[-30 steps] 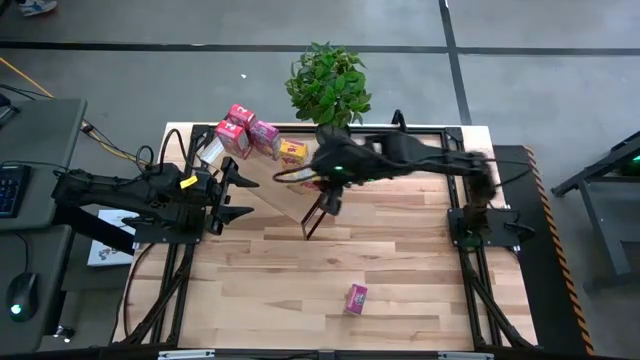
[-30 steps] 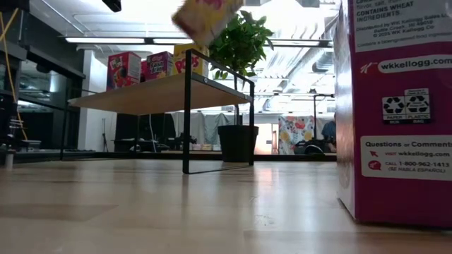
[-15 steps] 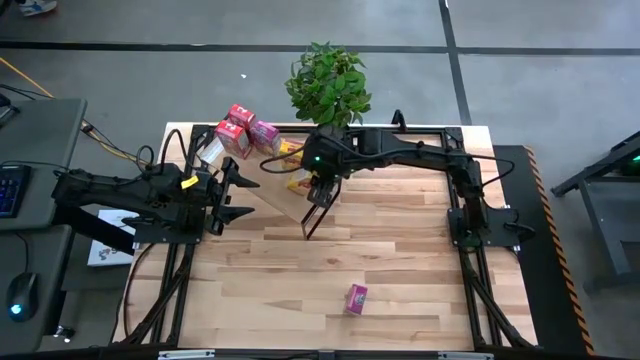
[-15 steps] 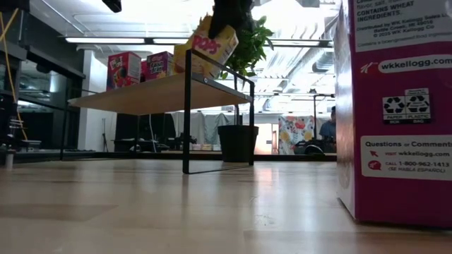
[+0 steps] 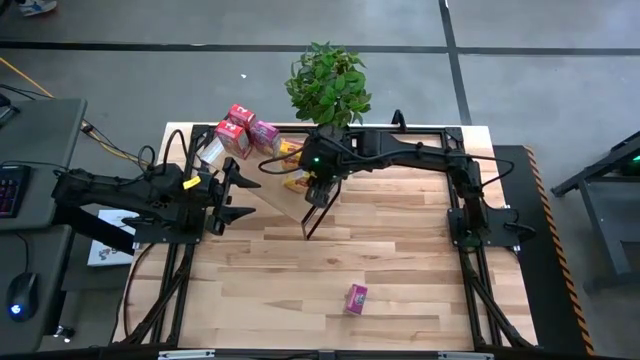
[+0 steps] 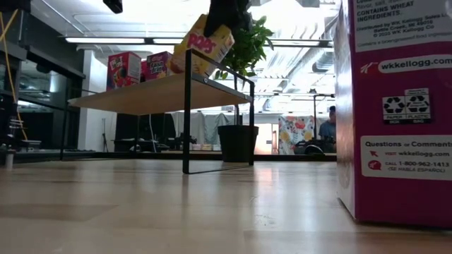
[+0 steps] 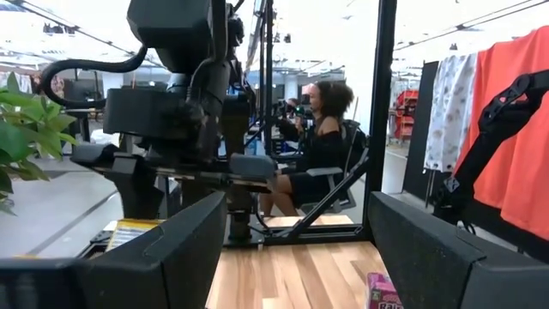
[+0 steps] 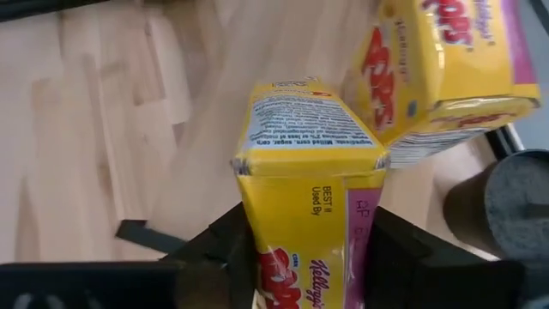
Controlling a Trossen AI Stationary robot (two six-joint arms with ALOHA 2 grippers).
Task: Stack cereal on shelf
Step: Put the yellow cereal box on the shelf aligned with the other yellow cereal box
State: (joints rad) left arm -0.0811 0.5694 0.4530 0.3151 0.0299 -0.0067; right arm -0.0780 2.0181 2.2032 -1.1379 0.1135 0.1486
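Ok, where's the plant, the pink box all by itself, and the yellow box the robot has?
plant [image 5: 328, 80], high view, leafy top.
pink box [image 5: 356, 297], high view, upper face.
yellow box [image 8: 300, 184], right wrist view, printed side.

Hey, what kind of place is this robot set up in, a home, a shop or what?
Most likely a robotics lab or open workshop. The wooden table sits on a bare concrete floor, a desk with a keyboard stands beside it, and a person sits among more black rig frames behind.
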